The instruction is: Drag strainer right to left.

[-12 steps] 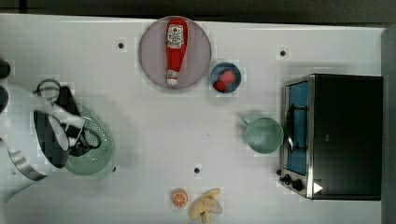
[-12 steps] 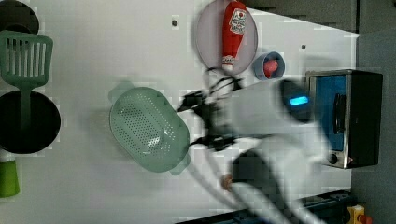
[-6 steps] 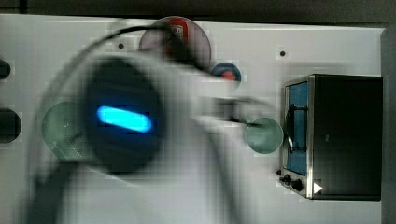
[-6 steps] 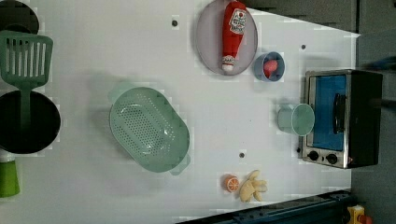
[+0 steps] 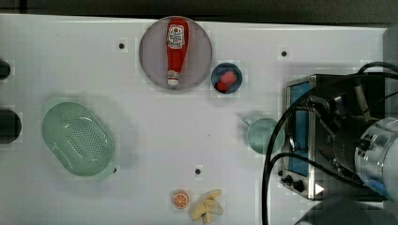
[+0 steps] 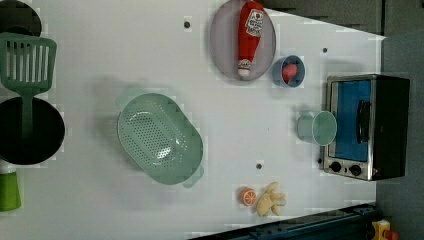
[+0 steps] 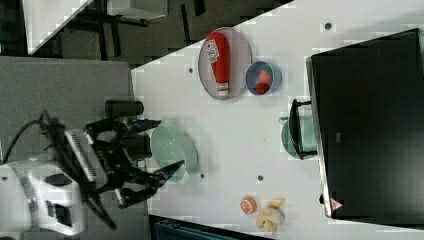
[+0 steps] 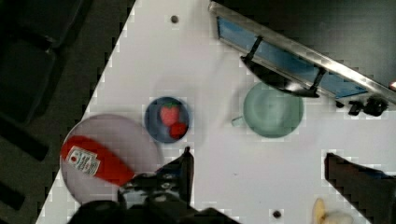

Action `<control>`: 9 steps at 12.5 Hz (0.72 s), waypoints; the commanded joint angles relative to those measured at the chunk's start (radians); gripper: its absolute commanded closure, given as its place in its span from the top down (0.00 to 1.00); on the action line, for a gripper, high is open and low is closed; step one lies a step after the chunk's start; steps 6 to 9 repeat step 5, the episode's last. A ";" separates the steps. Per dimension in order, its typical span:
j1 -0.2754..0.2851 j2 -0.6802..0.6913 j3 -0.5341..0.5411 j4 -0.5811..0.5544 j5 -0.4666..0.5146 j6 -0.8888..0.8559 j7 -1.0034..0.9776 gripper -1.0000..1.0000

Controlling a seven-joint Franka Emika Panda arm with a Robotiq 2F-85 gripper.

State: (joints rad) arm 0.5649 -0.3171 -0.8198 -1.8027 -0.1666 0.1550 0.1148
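A: White bench [image 5: 141, 140], top view: where is the strainer [image 5: 78, 139]?

B: Middle left of frame, free of contact.

A: And the pincer [image 7: 155, 148]?

B: Right view, lower left; fingers spread apart, clamping nothing, in front of the strainer's edge.

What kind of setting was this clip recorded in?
Probably a mock kitchen on a lab tabletop: a white table with bolt holes holds a silver toaster oven with a blue door, a pale mint-green perforated plastic colander and a red ketchup bottle on a round grey plate.
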 commanded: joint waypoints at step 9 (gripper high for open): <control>0.081 0.109 0.105 -0.053 -0.001 -0.013 -0.069 1.00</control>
